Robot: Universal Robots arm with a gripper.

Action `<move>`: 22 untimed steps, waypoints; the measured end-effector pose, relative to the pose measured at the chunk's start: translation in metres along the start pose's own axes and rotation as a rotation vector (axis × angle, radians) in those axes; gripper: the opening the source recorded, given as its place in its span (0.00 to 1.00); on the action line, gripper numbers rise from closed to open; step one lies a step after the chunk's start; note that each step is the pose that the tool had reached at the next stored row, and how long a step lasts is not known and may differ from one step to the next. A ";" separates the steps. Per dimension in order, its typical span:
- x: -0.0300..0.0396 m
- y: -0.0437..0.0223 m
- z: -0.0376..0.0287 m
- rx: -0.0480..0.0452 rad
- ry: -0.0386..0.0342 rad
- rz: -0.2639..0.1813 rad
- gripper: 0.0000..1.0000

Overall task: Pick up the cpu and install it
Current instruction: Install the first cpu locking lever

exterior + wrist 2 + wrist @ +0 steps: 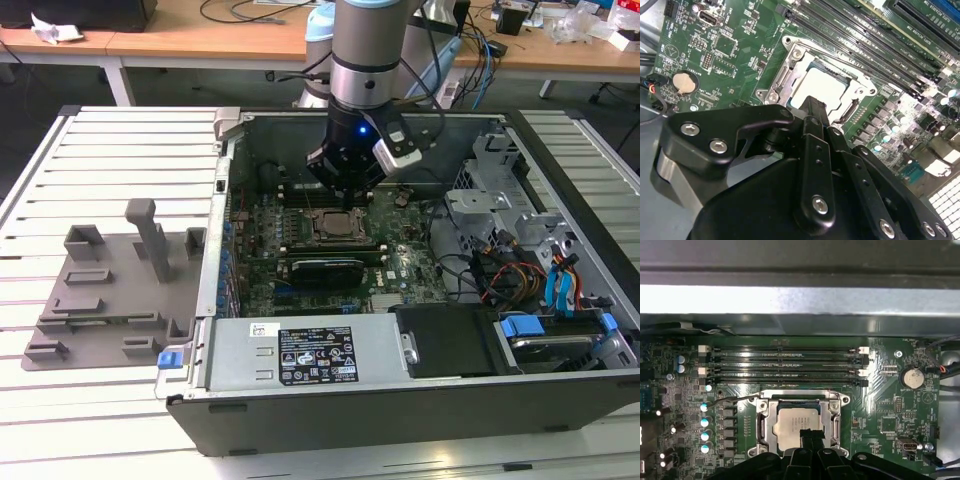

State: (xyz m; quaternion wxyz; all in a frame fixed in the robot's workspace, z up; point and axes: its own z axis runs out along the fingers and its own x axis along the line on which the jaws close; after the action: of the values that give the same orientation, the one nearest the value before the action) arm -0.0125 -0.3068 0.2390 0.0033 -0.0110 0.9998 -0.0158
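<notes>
My pincer (810,436) hangs low over the socket (799,426), its fingertips at the cpu's (794,425) near edge; they are shut and do not pinch it. The cpu lies flat within the metal frame. I judge seating demands squared corners and no downward force.

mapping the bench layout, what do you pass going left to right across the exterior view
grey fixture tray → computer case's left wall → gripper over the cpu in its socket → drive cage → blue cables
</notes>
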 end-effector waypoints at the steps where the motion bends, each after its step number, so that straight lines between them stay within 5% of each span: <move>1: 0.0000 0.0000 0.0001 -0.0002 -0.0006 -0.017 0.11; 3: 0.0000 0.0000 0.0000 -0.0003 -0.0020 -0.066 0.11; 10: 0.0000 0.0000 -0.0007 0.0011 -0.0019 -0.067 0.11; 22: 0.0000 -0.0004 -0.0126 0.0022 -0.0020 -0.067 0.11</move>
State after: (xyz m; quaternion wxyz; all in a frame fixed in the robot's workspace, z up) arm -0.0125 -0.3068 0.2516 0.0037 -0.0447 0.9989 -0.0170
